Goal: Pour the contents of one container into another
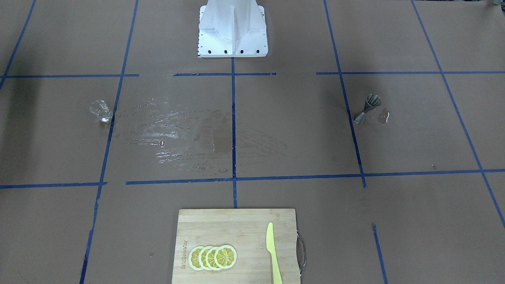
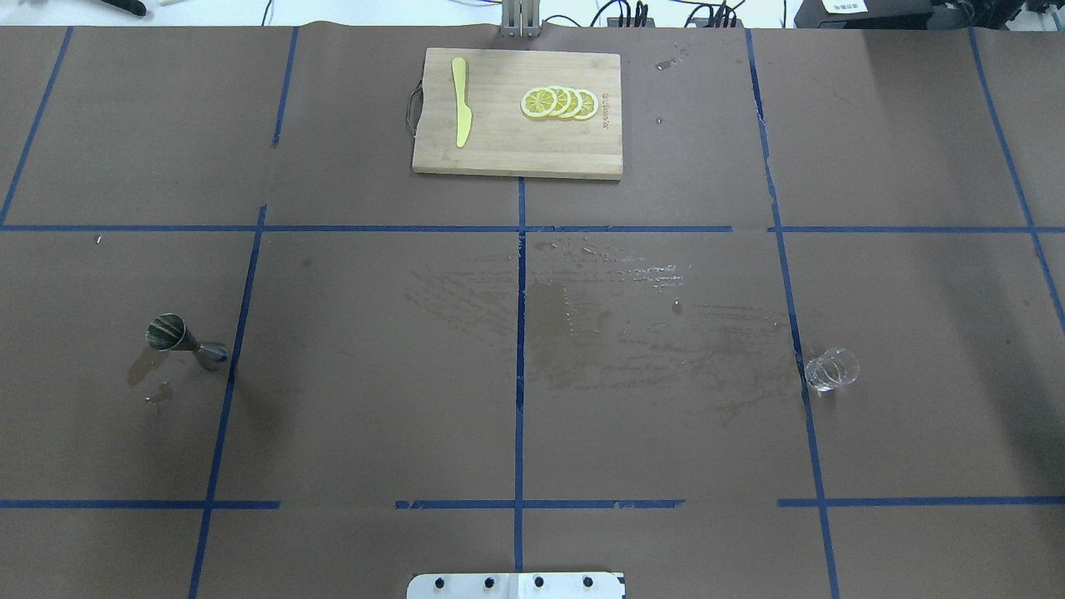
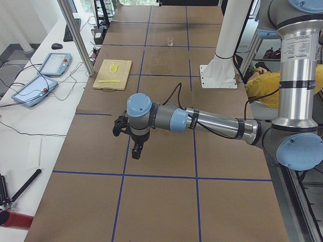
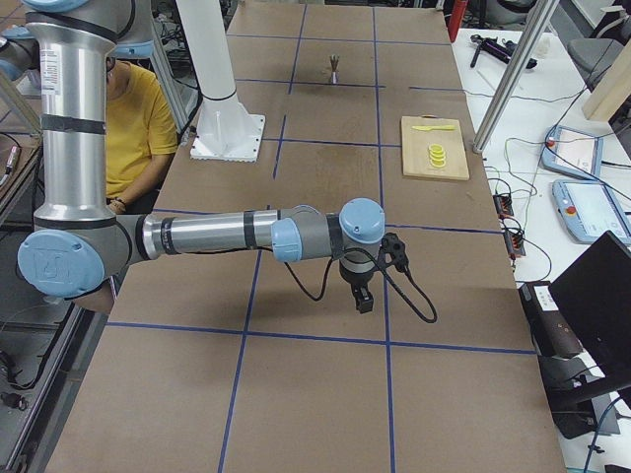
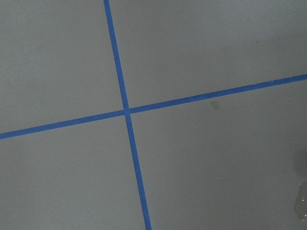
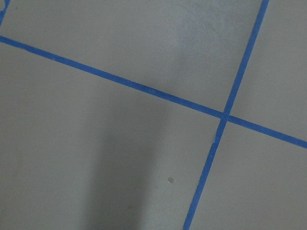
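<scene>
In the front-facing view you see the glass measuring cup [image 1: 101,111], small and clear, standing on the worktop [image 1: 296,130] at the view's left, just beside a blue tape line [image 1: 108,134]. The jigger [image 1: 367,108], shiny steel pinched at the waist, stands well apart at the view's right, with a small puddle [image 1: 383,116] just beside it. You cannot tell what either container holds. A wet smear [image 1: 177,134] lies between them, nearer the cup. A cutting board [image 1: 236,225] carries lemon slices [image 1: 213,257] and a yellow knife [image 1: 273,252].

Overhead, the jigger sits left and the cup right, both upright.

From the left end you see the left pincer [image 3: 137,150] hanging above the paper. From the right end you see the right pincer [image 4: 362,299] doing likewise. You cannot tell whether either is released or clenched.

The wrist views show brown paper crossed by tape.
</scene>
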Robot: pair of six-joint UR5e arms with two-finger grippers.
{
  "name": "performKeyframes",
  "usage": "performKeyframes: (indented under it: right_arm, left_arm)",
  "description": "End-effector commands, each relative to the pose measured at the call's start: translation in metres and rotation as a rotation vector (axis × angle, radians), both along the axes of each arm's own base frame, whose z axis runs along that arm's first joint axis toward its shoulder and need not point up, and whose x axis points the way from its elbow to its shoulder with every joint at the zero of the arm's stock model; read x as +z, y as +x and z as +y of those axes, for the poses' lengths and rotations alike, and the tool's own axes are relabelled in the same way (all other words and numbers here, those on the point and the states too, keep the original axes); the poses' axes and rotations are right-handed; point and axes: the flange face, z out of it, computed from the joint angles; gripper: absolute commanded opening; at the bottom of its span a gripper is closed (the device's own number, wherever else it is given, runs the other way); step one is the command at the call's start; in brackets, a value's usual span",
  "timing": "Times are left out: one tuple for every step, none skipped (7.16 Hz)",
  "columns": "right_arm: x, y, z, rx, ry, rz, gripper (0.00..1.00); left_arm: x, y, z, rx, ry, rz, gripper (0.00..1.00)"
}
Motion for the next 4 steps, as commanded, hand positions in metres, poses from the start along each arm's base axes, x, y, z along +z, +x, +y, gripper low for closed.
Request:
performKeyframes:
  right_arm:
    - [-0.0013,0.0001,0.0,-0.001,0.004,0.0,1.0]
    - [0.0002,-0.0006,0.0006,-0.002,0.001,0.0,1.0]
    - [0.0065,-0.0003,0.0048,-0.003,-0.004,0.0,1.0]
    - [0.0065,-0.0003,0.0049,-0.003,-0.004,0.0,1.0]
  left_arm:
    - [0.0068,0.0003,-0.0032,-0.006,-0.005,0.002,1.0]
    - [0.0066,0.0004,-0.0074,-0.005,0.001,0.001,1.0]
    - [0.0026,0.0007,-0.0113,-0.005,0.021,0.003,1.0]
    - [0.0018,0.0011,-0.012,-0.004,0.023,0.009,1.0]
